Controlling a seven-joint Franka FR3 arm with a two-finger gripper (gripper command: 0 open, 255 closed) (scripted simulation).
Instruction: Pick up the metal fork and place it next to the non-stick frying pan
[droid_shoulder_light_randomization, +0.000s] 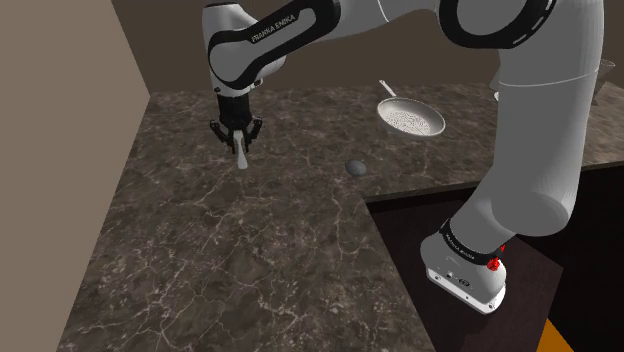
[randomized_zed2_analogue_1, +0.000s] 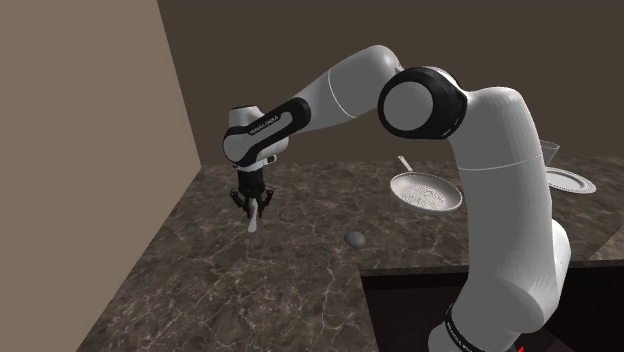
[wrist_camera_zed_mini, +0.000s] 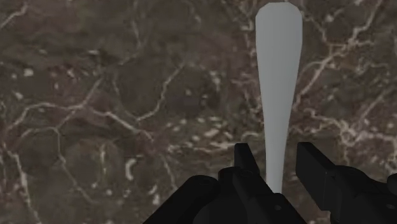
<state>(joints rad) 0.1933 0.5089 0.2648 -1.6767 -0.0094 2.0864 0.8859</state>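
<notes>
The fingers (wrist_camera_zed_mini: 245, 167) are open on either side of the fork (wrist_camera_zed_mini: 277, 89), which lies on the table (droid_shoulder_light_randomization: 250, 250). The grasp step is proceeding; the next move is closing the fingers on the fork.

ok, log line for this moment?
gripper open around fork | fork lying on counter | frying pan apart | placement not done

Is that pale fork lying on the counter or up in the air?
Lying on the counter. The fork lies between the black gripper's open fingers, on the marbled counter below.
</notes>
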